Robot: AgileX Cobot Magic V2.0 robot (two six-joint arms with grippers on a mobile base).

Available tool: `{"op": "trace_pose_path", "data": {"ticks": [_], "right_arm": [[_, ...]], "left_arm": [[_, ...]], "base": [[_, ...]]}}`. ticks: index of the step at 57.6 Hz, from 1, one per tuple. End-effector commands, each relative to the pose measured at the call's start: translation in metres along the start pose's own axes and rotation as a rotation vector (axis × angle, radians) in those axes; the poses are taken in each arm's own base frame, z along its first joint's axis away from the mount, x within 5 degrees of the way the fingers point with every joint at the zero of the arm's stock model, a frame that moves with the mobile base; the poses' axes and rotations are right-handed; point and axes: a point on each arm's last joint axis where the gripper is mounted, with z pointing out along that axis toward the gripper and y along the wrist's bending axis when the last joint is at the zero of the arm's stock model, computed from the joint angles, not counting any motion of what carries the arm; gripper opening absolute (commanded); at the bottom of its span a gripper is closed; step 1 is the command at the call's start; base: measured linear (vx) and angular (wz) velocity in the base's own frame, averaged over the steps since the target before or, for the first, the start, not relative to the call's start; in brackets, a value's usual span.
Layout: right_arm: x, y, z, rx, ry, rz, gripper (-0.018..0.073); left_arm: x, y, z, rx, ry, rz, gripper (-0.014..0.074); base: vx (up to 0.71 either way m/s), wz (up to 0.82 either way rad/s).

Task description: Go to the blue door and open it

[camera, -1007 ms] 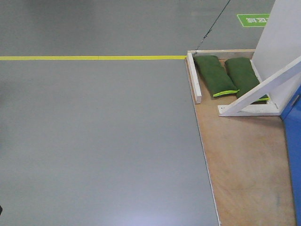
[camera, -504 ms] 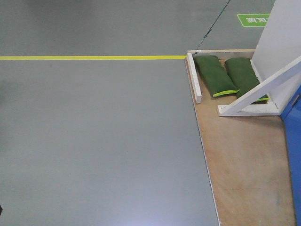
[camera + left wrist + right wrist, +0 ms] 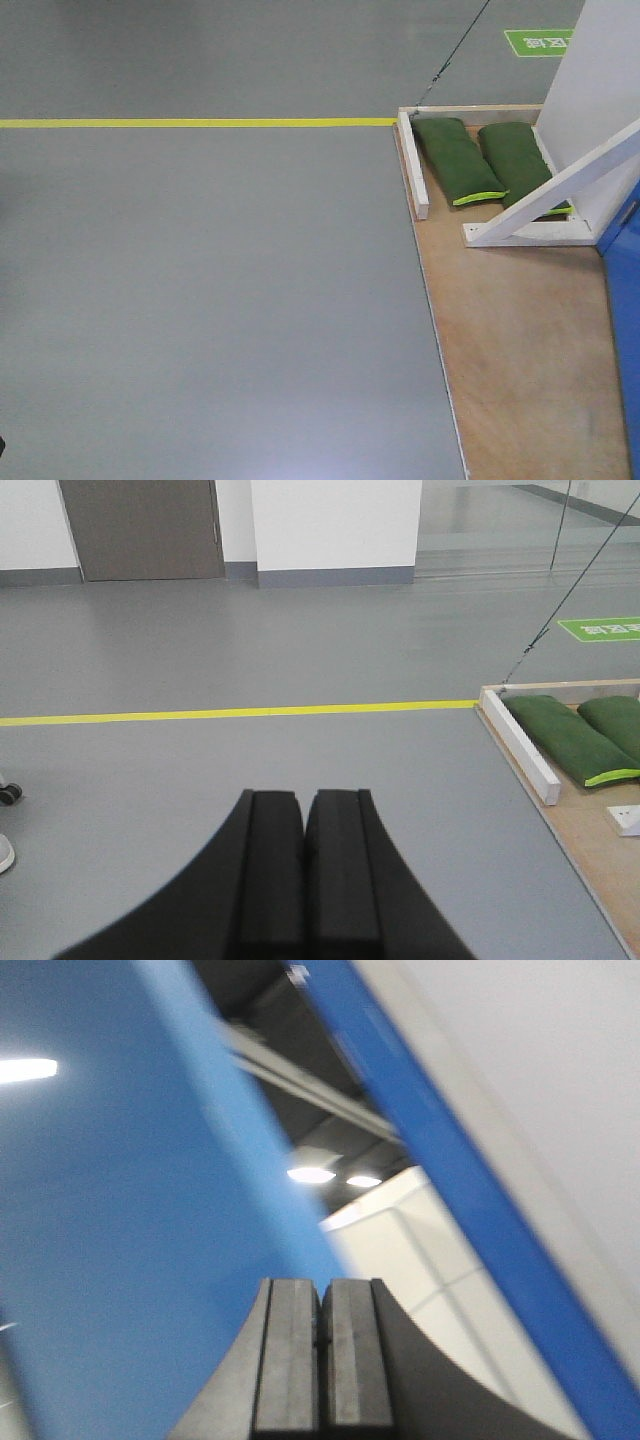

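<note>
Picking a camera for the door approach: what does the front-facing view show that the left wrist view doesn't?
Front-facing only: the blue door, just a strip at the far right, and the white brace beside it. Left wrist only: the left gripper, jaws closed and empty, and a grey door in the far wall. Both: the yellow floor line, green sandbags and the wooden platform.

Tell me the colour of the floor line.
The floor line is yellow, clearest in the exterior front-facing view.
</note>
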Motion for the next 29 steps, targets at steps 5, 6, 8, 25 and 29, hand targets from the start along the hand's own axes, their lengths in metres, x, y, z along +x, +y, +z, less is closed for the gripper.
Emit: {"op": "trace_pose_path", "data": {"ticks": [5, 6, 8, 25, 29], "right_arm": [[-0.025, -0.022, 0.005, 0.062, -0.18, -0.041, 0.0012], [-0.025, -0.026, 0.006, 0.076, -0.184, -0.042, 0.0012], [-0.026, -0.032, 0.008, 0.094, -0.191, -0.032, 0.0012], [-0.011, -0.096, 0.034, 0.251, -0.173, -0.018, 0.0012], [0.0, -0.11, 0.043, 0.282, -0.133, -0.091, 0.0012]], "left_arm": [[-0.017, 0.0, -0.004, 0.01, -0.121, -0.011, 0.0073], [-0.017, 0.0, -0.004, 0.01, -0.121, -0.011, 0.0073], [-0.017, 0.0, -0.004, 0.01, -0.121, -0.011, 0.0073], [-0.017, 0.0, -0.004, 0.01, -0.121, -0.011, 0.0073], [-0.017, 0.0, -0.004, 0.01, -0.121, -0.011, 0.0073]], "base": [[0.0, 0.0], [0.0, 0.0], [0.0, 0.0], [0.0, 0.0], [0.0, 0.0]]}}
